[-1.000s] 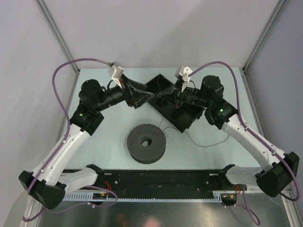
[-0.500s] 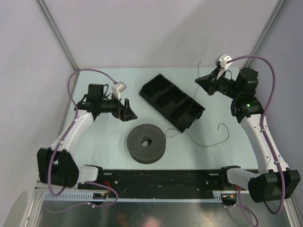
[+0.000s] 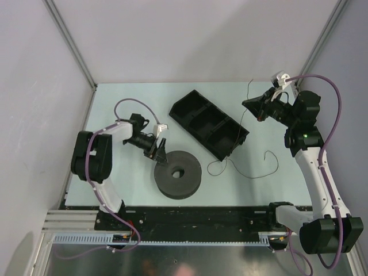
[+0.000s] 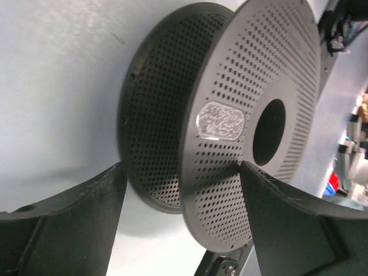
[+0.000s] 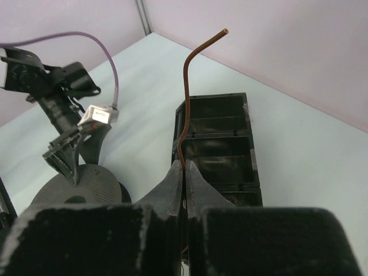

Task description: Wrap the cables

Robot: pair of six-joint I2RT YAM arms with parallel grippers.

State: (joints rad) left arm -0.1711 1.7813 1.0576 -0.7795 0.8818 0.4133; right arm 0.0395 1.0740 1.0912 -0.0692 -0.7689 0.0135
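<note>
Right gripper (image 5: 183, 167) was clamped tight on the cable (image 5: 192, 66), held above the table's (image 3: 149, 95) far right, with a short end standing up past the fingertips. The rest of the cable hung down past the right end of the compartment tray (image 3: 183, 99) and lay in loose curls just right of the spool (image 3: 177, 173). Left gripper (image 4: 181, 169) sat low at the spool's edge, fingers apart either side of its flanges.

Folds the left arm back on itself, left gripper (image 3: 158, 150) low with jaws spread wide; stretches the right arm tall, right gripper (image 3: 248, 103) raised, fingers (image 5: 172, 183) pinching the cable (image 5: 185, 92).
</note>
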